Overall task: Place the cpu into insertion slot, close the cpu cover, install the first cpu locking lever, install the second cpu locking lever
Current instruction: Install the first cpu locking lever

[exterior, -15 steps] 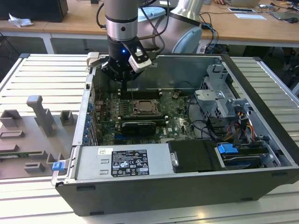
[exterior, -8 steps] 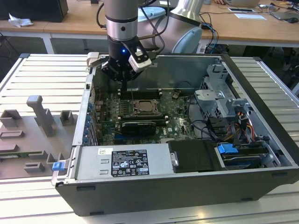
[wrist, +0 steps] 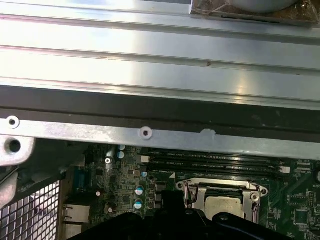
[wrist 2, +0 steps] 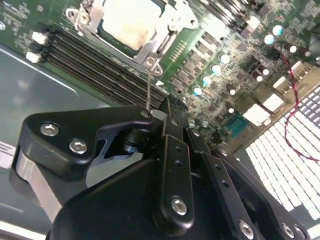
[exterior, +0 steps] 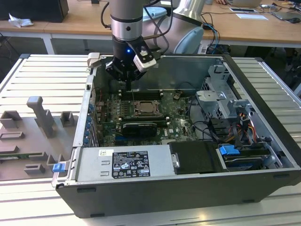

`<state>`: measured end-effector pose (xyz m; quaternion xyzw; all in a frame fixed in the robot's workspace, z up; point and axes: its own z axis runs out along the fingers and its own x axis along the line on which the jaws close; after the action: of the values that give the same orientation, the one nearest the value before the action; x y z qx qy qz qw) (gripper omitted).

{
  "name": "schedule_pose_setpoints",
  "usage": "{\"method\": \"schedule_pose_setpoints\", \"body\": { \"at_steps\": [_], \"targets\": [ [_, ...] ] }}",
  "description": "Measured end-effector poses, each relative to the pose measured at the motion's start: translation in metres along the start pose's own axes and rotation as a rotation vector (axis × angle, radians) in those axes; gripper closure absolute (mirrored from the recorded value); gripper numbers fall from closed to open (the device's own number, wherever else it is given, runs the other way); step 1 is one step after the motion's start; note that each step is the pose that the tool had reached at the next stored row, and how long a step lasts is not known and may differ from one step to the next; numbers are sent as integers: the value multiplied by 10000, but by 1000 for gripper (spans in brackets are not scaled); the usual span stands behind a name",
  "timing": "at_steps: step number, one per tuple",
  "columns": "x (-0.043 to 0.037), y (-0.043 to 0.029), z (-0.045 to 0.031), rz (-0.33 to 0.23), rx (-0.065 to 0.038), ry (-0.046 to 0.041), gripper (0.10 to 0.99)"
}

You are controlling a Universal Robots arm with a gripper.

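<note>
The cpu lies pale and flat in the insertion slot on the green motherboard. The silvery cpu cover lies down around it, framing its face. A thin metal locking lever stands up from the socket's corner and reaches the tip of my gripper. In the exterior view my gripper hangs inside the case, just behind the socket toward the back wall, its fingers drawn together to a point. In the first wrist view the cpu and cover sit just beyond the gripper's dark body.
The open computer case surrounds the board. Long black memory slots run beside the socket. A black card, a drive cage with cables, and the power supply crowd the case. A grey fixture plate lies at the exterior view's left.
</note>
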<state>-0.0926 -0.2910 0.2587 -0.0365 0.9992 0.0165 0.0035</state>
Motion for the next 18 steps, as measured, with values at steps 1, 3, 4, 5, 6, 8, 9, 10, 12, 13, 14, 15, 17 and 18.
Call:
{"method": "schedule_pose_setpoints", "body": {
  "at_steps": [1,3,4,5,6,8,9,10,12,13,14,15,17,18],
  "targets": [
    [-32,-3,0,-1,1,0,980],
    [-71,-6,2,-3,0,0,980],
    [-91,-7,3,-1,1,0,980],
    [-100,-8,4,-1,1,-1,980],
    [-112,-9,6,-1,0,-1,980],
    [-122,-10,9,-1,0,-1,980],
    [-126,-10,10,-1,1,0,980],
    [-127,-10,11,1,0,0,980],
    [-132,-10,14,-2,0,-1,980],
    [-136,-10,16,-2,0,-1,980],
    [-143,-11,20,-1,1,0,980],
    [-146,-12,22,-1,1,0,980],
    [-153,-12,29,-1,0,0,980],
    [-158,-12,32,-1,-1,-1,980]
  ]
}}
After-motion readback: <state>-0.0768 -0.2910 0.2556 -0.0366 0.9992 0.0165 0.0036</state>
